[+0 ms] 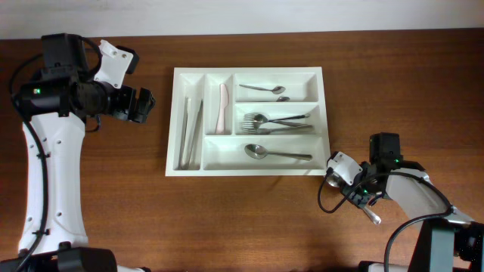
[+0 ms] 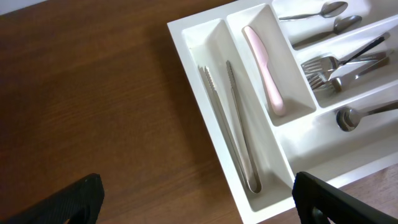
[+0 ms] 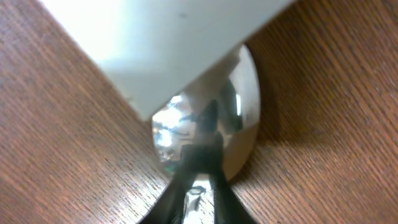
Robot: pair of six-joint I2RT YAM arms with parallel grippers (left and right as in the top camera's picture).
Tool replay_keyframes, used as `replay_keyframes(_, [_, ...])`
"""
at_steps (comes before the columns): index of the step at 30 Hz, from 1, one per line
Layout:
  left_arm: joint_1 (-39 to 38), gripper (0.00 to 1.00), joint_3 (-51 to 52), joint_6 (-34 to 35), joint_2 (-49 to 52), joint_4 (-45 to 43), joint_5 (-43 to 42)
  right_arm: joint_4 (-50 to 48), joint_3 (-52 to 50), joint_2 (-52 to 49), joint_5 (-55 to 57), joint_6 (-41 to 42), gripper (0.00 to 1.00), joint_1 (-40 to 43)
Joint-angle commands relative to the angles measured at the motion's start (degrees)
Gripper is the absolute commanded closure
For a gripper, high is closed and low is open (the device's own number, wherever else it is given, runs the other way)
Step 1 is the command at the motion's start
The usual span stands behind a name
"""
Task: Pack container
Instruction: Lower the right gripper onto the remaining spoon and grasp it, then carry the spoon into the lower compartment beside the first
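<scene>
The container is a white cutlery tray at the table's middle. It holds metal tongs, a pink knife, two small spoons, forks and one large spoon. My left gripper hangs open left of the tray, and its view has the tongs and knife ahead of the wide-apart fingers. My right gripper is low at the tray's near right corner. In its view the fingers close on the neck of a spoon that lies on the wood against the tray corner.
The held spoon's handle runs out toward the table's front right. The right arm's body stands to its right. Bare brown wood surrounds the tray on the left and front sides.
</scene>
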State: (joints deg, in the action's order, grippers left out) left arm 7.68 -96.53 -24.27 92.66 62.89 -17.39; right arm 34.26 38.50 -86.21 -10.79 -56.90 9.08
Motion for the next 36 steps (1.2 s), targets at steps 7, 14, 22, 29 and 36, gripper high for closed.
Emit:
replay_keyframes(7, [0.0, 0.01, -0.2, -0.7, -1.4, 0.0, -0.6, 0.0, -1.8, -2.5, 2.2, 0.2, 0.96, 0.4])
replay_keyframes(14, [0.0, 0.01, -0.2, -0.7, -1.4, 0.0, -0.6, 0.9, -1.7, -1.0, 6.3, 0.8, 0.96, 0.4])
replay_keyframes(22, [0.0, 0.01, -0.2, -0.7, -1.4, 0.0, -0.6, 0.8, 0.1, 8.2, 17.0, 4.1, 0.96, 5.0])
replay_keyframes(29, [0.0, 0.01, -0.2, -0.7, -1.4, 0.0, -0.6, -4.3, 4.7, 15.3, 15.3, 3.8, 0.96, 5.5])
replay_keyframes(36, [0.0, 0.01, -0.2, -0.7, -1.4, 0.0, -0.6, -7.9, 11.6, 17.0, 0.7, -2.7, 0.96, -2.9])
